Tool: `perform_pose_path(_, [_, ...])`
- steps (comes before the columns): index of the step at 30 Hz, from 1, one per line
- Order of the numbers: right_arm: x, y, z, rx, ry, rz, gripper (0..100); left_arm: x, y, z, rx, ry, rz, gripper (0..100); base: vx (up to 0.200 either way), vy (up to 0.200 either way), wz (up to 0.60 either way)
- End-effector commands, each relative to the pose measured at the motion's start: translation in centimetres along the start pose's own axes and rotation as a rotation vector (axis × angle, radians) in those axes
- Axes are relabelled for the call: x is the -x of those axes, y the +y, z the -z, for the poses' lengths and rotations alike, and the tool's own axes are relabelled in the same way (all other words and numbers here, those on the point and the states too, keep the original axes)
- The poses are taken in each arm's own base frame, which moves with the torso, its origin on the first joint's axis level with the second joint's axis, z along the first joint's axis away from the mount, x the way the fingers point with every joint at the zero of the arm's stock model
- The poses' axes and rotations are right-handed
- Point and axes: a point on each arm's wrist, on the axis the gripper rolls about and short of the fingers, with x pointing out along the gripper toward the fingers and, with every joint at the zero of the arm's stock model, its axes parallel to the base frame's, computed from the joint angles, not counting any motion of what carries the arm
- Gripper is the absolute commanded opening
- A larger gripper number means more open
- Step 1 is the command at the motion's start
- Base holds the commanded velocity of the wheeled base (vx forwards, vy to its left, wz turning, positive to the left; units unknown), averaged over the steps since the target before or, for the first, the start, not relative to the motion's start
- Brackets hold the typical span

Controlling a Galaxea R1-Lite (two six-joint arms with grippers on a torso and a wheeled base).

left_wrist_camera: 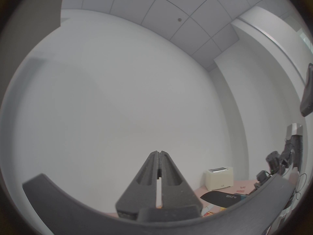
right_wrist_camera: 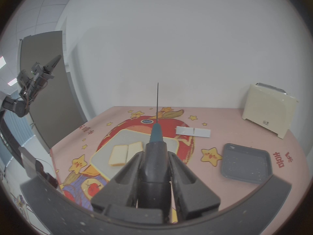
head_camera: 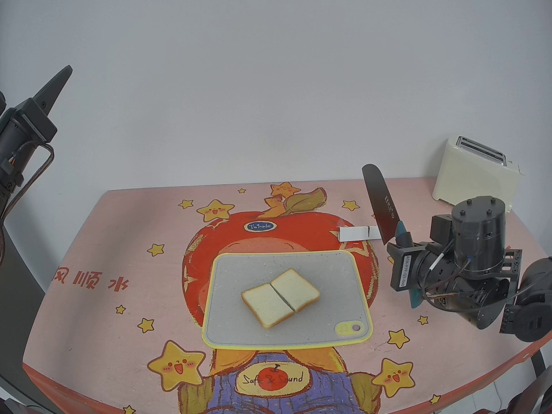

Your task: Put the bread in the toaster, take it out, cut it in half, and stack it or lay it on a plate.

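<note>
**Q:** What worries you from here?

**A:** From the left: my left pincer (left_wrist_camera: pixel 158 154) hangs high beyond the left edge of the desk (head_camera: pixel 103 242), fingers pressed together on nothing. It is well away from the work, so any help from it means a long reach. The cutting board (head_camera: pixel 230 317) lies mid-desk toward the front edge. The bread (head_camera: pixel 280 297) lies on it as two halves touching along the cut. I judge that lifting one half could drag the other, and soft bread would crush under a hard pinch. A white strip (head_camera: pixel 359 233) lies just past the board's far right corner. My right pincer (right_wrist_camera: pixel 156 155) is clamped on the knife (head_camera: pixel 382 202) by its teal handle, blade pointing up. If I swing that arm carelessly to set the knife down, the blade could sweep across the bread or knock the toaster (head_camera: pixel 474 176) at the far right corner. The dark tray (right_wrist_camera: pixel 246 164) that serves as the plate lies near the right edge, in front of the toaster. Carrying bread there means first getting rid of the knife.

**Q:** What can't you make out?

**A:** I can't tell whether the cut goes clean through to the board; I see only a seam. From my right wrist the blade is edge-on, a thin line. My fingers cover most of the handle, so I can't tell how squarely it sits. Whether the toaster's slots are empty, I can't say.
</note>
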Motion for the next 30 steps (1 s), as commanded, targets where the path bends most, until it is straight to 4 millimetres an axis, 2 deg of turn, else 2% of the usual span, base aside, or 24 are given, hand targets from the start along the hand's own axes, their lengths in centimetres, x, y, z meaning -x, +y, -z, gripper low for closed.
perform_pose_path(1, [-1.4, -0.3, 0.4, 0.001, 0.027, 0.028, 0, 0.0, -0.1, 0.0, 0.002, 0.0, 0.004, 0, 0.0, 0.0, 0.0])
perform_pose_path(30, [-1.2, -0.6, 1.8, 0.032, 0.119, 0.015, 0, 0.3, -0.2, 0.6, -0.002, 0.026, 0.024, 0, 0.0, 0.0, 0.0])
